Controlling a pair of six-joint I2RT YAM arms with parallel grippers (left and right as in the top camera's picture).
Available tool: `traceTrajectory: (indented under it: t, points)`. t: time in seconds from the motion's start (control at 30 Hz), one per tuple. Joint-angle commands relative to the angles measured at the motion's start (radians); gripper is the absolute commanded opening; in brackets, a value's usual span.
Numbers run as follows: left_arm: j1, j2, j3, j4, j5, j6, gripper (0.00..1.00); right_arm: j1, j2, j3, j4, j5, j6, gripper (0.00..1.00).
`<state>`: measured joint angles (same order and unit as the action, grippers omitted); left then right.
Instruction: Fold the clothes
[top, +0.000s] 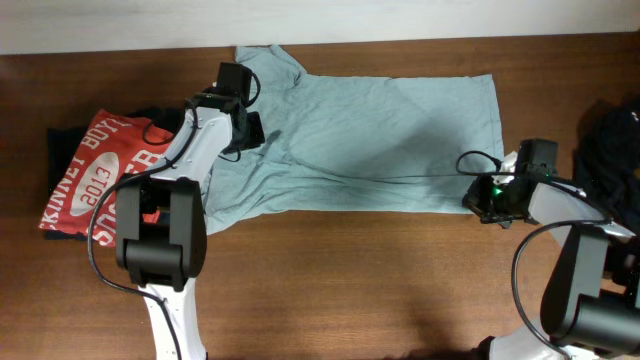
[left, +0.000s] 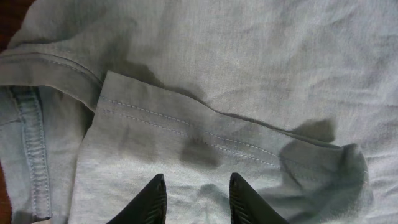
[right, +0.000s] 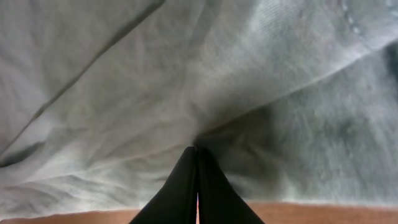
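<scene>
Pale grey-blue short-sleeved cotton t-shirt (top: 380, 140) lies spread flat on brown wooden table (top: 350, 290), far centre, neck end left. Left gripper (left: 198, 178) over the left sleeve hem, fingers (left: 155, 199) parted, no cloth clamped. Right gripper (right: 198, 150) at the shirt's near right corner, fingers pinched tight on a fold of cloth. Red t-shirt with white lettering (top: 100, 170) lies at left.

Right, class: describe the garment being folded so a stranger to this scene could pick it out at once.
On the wooden table, look to the middle. The pale grey-blue t-shirt lies spread there along the far edge. Unlike the red lettered t-shirt at the left end and the black garment at the right, it is plain, with no print.
</scene>
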<state>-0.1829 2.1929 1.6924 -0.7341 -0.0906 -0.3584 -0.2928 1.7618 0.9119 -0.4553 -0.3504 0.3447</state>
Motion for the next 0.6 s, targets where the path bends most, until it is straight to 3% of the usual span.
traceTrajectory:
  t: [0.0, 0.27, 0.57]
  points:
    - [0.001, 0.000, 0.010, 0.000, -0.011, 0.016, 0.34, 0.008, 0.047, 0.009, 0.023, -0.005, 0.016, 0.04]
    - [0.001, 0.000, 0.010, -0.001, -0.011, 0.016, 0.34, 0.007, 0.062, 0.010, 0.143, -0.043, 0.031, 0.04]
    - [0.001, 0.000, 0.010, 0.000, -0.011, 0.016, 0.34, 0.003, 0.062, 0.012, 0.040, -0.011, 0.037, 0.04]
